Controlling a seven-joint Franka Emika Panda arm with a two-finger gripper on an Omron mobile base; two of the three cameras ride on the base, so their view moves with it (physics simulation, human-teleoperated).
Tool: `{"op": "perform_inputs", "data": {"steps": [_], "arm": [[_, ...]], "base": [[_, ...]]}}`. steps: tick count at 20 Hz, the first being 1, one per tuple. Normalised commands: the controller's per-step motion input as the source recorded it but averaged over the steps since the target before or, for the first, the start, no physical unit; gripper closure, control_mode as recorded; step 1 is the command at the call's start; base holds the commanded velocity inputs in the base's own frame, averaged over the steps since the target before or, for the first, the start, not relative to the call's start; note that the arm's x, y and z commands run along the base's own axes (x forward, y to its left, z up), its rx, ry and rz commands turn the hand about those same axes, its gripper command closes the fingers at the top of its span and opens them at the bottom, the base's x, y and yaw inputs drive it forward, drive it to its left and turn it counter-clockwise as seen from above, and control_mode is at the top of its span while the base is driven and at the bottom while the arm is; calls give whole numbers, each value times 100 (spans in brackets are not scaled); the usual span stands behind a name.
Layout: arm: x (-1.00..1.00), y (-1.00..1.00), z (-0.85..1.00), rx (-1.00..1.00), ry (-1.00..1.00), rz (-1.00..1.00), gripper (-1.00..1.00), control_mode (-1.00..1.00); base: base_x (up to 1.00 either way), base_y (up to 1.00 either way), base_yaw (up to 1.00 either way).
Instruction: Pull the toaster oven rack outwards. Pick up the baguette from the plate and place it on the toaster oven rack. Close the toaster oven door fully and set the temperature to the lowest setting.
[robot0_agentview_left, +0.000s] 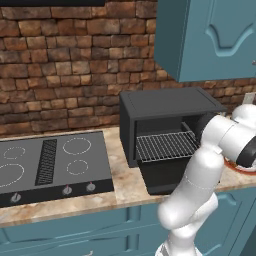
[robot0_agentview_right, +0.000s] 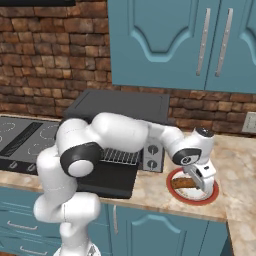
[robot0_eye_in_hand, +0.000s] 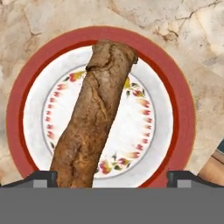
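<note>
1. The baguette (robot0_eye_in_hand: 92, 118) lay on the plate (robot0_eye_in_hand: 175, 109), running from the plate's far rim back toward the camera in the hand view, its crust brown and cracked near the far end.
2. The plate, white with a red rim and a ring of small flowers, sat on the marble table (robot0_agentview_right: 240, 165) to the right of the toaster oven (robot0_agentview_right: 120, 107), near the table's front edge.
3. The claw (robot0_eye_in_hand: 112, 177) hung just above the plate with its fingers spread wide apart; the left fingertip (robot0_eye_in_hand: 41, 178) stood just beside the near end of the baguette, the right one well clear of it. Nothing was clamped between them.
4. In the right base view the hand (robot0_agentview_right: 202, 172) pointed down over the plate (robot0_agentview_right: 212, 195), covering part of it, with a strip of the baguette (robot0_agentview_right: 184, 183) showing to its left.
5. The toaster oven (robot0_agentview_left: 167, 107) stood open, its door (robot0_agentview_left: 165, 175) folded down in front toward the table edge.
6. The rack (robot0_agentview_left: 167, 146) was drawn partway out of the oven's mouth, level above the lowered door.
7. The knob panel (robot0_agentview_right: 153, 157) showed on the oven's right side, between the rack and the plate.
8. A flat black cooktop (robot0_agentview_left: 52, 165) lay on the table to the left of the oven, before a brick wall (robot0_agentview_left: 65, 65).
9. Teal cabinets (robot0_agentview_right: 180, 42) hung above the oven.
</note>
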Motion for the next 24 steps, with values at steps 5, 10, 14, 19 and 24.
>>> {"op": "perform_inputs", "data": {"steps": [5, 10, 14, 19, 24], "arm": [[18, -27, -30, 0, 0, 0, -100, -100], [21, -16, -6, 0, 0, 0, -100, -100], [27, 0, -2, 0, -3, 0, -100, -100], [26, 2, -31, 0, 0, 0, -100, -100], [22, 1, -39, 0, 0, -2, -100, -100]], "base": [[0, 0, 0], [0, 0, 0], [0, 0, 0], [0, 0, 0], [0, 0, 0]]}}
